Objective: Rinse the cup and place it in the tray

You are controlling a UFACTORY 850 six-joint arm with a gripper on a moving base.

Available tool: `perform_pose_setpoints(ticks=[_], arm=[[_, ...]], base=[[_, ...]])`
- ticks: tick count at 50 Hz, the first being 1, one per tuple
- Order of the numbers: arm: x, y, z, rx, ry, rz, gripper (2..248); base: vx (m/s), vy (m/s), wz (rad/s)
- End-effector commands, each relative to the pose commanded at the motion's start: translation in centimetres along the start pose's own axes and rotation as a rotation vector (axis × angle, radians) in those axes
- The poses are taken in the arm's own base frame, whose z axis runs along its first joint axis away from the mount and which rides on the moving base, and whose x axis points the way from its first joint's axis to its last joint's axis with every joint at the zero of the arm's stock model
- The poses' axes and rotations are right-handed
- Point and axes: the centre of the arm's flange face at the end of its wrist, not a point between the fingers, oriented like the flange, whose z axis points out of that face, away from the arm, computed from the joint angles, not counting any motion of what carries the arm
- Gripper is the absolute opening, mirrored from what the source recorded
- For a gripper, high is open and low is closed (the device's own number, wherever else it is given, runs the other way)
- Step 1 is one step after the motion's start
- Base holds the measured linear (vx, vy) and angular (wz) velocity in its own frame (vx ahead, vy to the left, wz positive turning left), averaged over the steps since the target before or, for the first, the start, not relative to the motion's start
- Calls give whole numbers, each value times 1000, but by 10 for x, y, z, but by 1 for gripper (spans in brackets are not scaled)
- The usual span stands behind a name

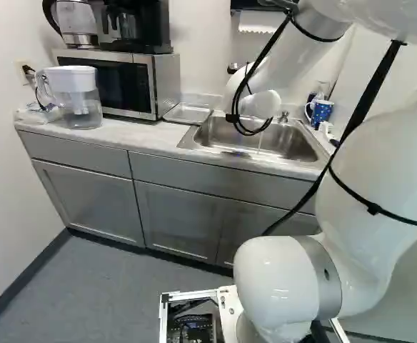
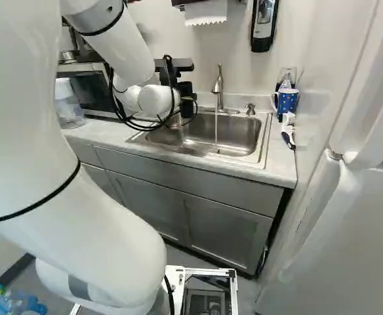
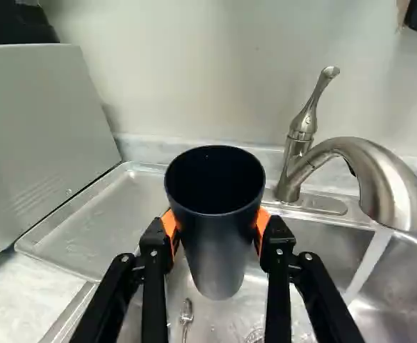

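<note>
Cup: dark, tapering (image 3: 217, 250), held mouth up over the tray-side end of the sink.
Gripper: black (image 2: 187, 100), its two fingers pinching the cup from opposite sides, orange pads (image 3: 170, 224) against its wall.
Sink: metal (image 3: 323, 250), set into the counter (image 2: 282, 161); a small metal utensil (image 3: 186, 314) lies in it below the cup.
Faucet: brushed metal (image 3: 390, 182), its curved spout beside the cup and apart from it; a thin stream of water (image 3: 369, 261) runs from it into the sink, clear of the cup's mouth.
Tray: shallow, rimmed (image 3: 105, 229), lying on the counter between the sink and the microwave (image 1: 164, 82).
Arm: white (image 1: 376, 171), reaching from the joint at the foot of the base views to above the sink, with black cables strapped along it.
Microwave top: a kettle (image 1: 75, 18) and a black coffee maker (image 1: 148, 25) stand there.
Pitcher: clear with a white top (image 1: 82, 103), on the counter in front of the microwave.
Far side of the sink: a soap pump (image 2: 250, 109) on the rim; a blue patterned mug (image 2: 288, 100) and a brush (image 2: 288, 131) on the counter.
Wall: paper towel (image 2: 206, 12) and a soap dispenser (image 2: 263, 26) above the sink.
Below: grey cabinets (image 1: 176, 218).
</note>
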Motion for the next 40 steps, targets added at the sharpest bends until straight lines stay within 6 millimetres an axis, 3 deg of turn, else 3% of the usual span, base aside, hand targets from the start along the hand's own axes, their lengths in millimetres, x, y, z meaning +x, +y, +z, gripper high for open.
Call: perform_pose_setpoints(ticks=[17, 40], arm=[[2, -2, 2, 4, 3, -1, 123], [29, -34, 14, 66, 49, -13, 123]], base=[[0, 0, 0], [0, 0, 0]])
